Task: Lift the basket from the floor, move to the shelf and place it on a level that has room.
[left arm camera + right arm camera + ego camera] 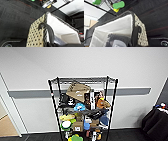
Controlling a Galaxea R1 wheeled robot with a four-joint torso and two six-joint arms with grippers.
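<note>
Woven basket seen from both wrists above the carpet, with the crowded wire shelf ahead.

The basket (37, 36) is cream wicker with a dark braided rim, a dark loop handle (135, 34) at each end and smooth white cloth lining; it sits over the dark, faintly lined floor (13, 18). The shelf (83, 109) is thin black posts and wire grids, with a bare top level (82, 79) and a tilted brown cardboard piece beneath it. No writing is readable. Whether either claw grips is not discernible.

the shelf (82, 109) stands on the floor (125, 135), lower tiers crowded, the level (83, 79) bare
</note>
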